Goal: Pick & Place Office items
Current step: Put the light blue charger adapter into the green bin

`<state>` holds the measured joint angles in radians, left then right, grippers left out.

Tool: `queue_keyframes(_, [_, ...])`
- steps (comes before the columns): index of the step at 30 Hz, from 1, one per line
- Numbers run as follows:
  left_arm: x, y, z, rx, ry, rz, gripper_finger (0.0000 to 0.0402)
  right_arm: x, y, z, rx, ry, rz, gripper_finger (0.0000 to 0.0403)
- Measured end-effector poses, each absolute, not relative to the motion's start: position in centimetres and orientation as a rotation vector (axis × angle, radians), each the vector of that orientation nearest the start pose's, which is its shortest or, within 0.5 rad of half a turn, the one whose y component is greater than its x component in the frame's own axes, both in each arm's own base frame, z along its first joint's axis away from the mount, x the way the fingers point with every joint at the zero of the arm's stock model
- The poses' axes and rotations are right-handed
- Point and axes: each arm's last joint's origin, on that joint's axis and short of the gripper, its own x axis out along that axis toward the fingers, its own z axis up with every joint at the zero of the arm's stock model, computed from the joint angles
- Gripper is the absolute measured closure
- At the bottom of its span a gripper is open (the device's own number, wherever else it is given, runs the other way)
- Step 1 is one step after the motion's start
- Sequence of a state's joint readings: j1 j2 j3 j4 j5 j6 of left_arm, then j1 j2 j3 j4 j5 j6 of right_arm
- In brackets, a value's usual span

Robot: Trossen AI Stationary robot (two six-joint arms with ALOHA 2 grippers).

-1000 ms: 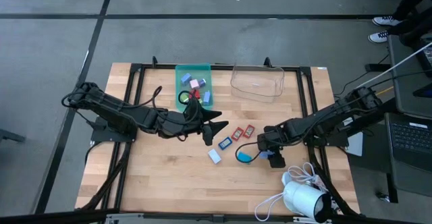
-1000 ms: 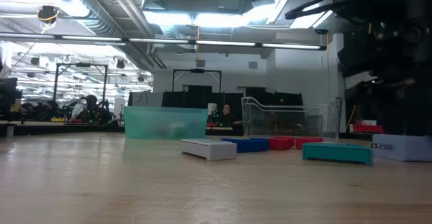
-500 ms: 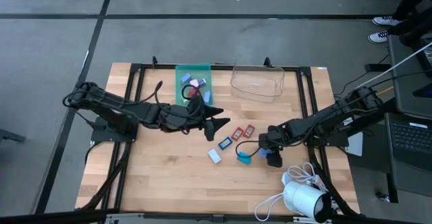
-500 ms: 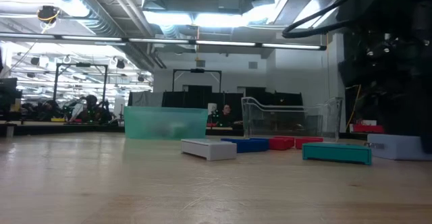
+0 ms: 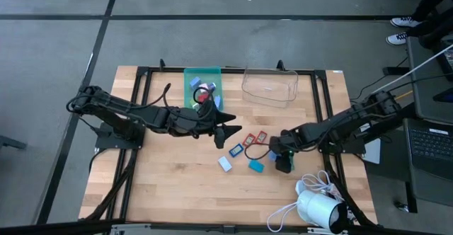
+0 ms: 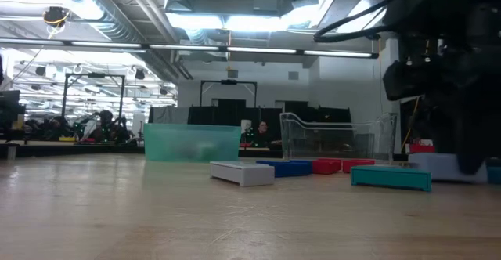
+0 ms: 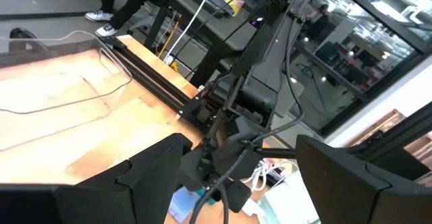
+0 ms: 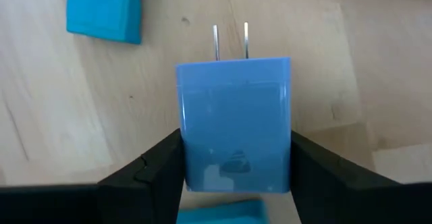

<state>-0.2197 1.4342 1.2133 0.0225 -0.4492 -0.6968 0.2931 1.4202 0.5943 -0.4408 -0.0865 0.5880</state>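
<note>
Small flat pieces lie flat mid-table: a white one (image 5: 225, 164), a blue one (image 5: 236, 150), two red ones (image 5: 249, 140) (image 5: 261, 136) and a teal one (image 5: 256, 165). More pieces lie in the teal tray (image 5: 190, 79). My right gripper (image 5: 280, 157) (image 8: 233, 183) is right of the teal piece (image 8: 104, 11), shut on a blue plug adapter (image 8: 233, 123) with two metal prongs. My left gripper (image 5: 228, 127) (image 7: 243, 177) hangs open, clear of the table, between the tray and the red pieces. The low view shows the pieces in a row (image 6: 243, 172) and the right gripper (image 6: 462, 80) dark at the right. My right gripper has the blue plug adapter's body pinched by its two long side faces (image 8: 182, 136), one finger on each. The fingers (image 8: 145, 170) lie along the body and slant down from the table's right. The prongs (image 8: 230, 42) point away from the wrist, just over the wood. Whether the adapter is lifted clear, I cannot tell.
A clear plastic bin (image 5: 270, 86) stands at the far edge, right of the tray. A white camera and coiled cable (image 5: 311, 207) sit at the near right corner. Black frame rails (image 5: 145, 72) border the table. Bare wood stretches along the near left.
My left gripper has barely moved, still open. My right gripper has shifted a little by the teal piece, and in the low view the pale blue block under it has slid slightly to the left.
</note>
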Motion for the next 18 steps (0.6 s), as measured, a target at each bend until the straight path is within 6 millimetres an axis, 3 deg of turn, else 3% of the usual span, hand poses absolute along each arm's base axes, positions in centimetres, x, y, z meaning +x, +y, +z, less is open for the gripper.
queue_keyframes(8, [32.3,-6.0,35.1,-0.559,0.11,0.278,0.0131,23.7,6.1,16.1,0.474,1.224,0.036,0.0193])
queue_keyframes(13, [32.3,-6.1,35.0,-0.473,0.142,0.244,0.0138,26.0,5.5,19.2,0.532,1.128,0.151,0.0193])
queue_keyframes(18, [32.0,-6.1,33.8,-0.381,0.283,0.226,0.0133,27.9,4.7,22.7,0.593,1.032,0.312,0.0193])
